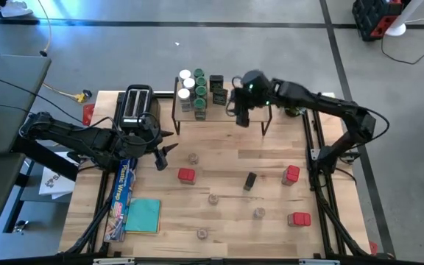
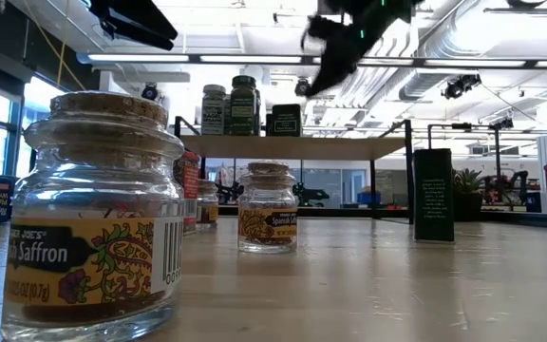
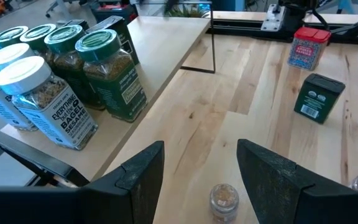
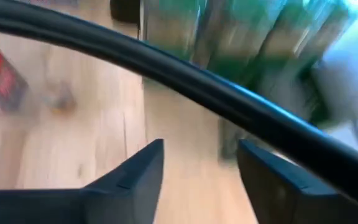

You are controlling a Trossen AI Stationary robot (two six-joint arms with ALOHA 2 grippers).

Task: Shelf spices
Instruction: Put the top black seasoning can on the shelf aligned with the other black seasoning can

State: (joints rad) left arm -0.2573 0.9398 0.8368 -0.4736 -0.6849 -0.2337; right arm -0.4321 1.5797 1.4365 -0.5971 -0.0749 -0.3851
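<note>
High view: left gripper hovering open, empty; cork jar sitting just right of it. Right gripper hanging open, empty, over shelf.

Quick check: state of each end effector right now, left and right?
Left end effector: open, empty, above a small cork-topped jar.
Right end effector: open, empty, over the shelf.
</note>
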